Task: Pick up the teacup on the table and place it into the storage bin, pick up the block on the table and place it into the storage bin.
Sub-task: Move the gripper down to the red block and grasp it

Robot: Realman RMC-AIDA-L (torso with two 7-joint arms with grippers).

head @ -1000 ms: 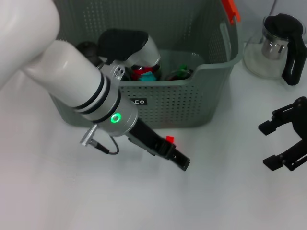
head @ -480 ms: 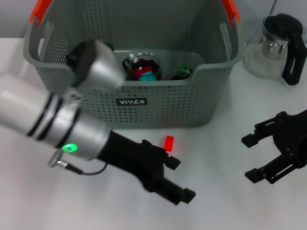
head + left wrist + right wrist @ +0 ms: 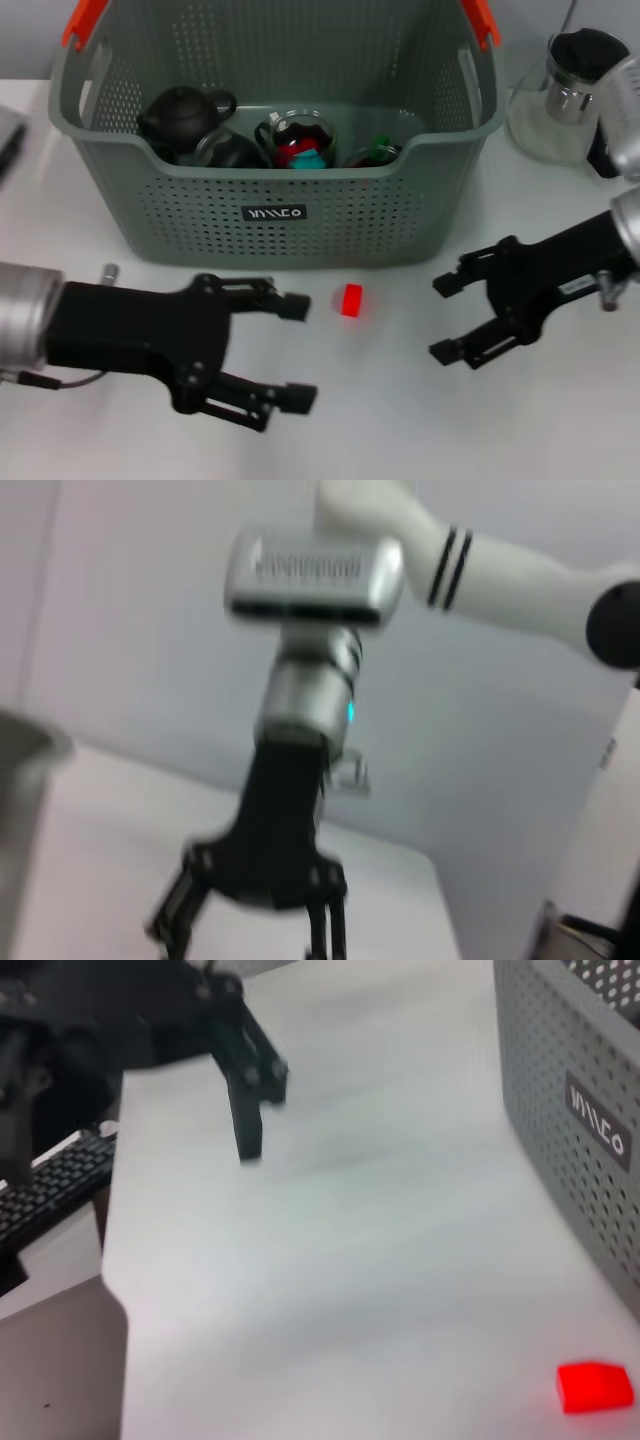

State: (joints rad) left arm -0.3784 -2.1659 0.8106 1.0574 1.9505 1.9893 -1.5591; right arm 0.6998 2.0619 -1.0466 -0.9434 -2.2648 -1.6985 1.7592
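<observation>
Left tool [image 3: 290, 352]: pulled back high over white counter [image 3: 400, 420], fingers spread, empty; a second ago beside block.
Small red block [image 3: 351, 300]: lies on counter just before large grey-green perforated storage bin [image 3: 300, 215], ungrasped.
Right tool [image 3: 447, 318]: has advanced toward block, fingers spread, empty — likely takes over pick.
Teacup: several cups in bin, cannot tell which.
Right wrist view alone shows keyboard [image 3: 45, 1195] beyond counter edge.

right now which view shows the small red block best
The head view: the small red block lies whole on the white table before the grey-green perforated storage bin, between both grippers. The right wrist view catches it near the frame's corner. The left wrist view shows none of it.
</observation>
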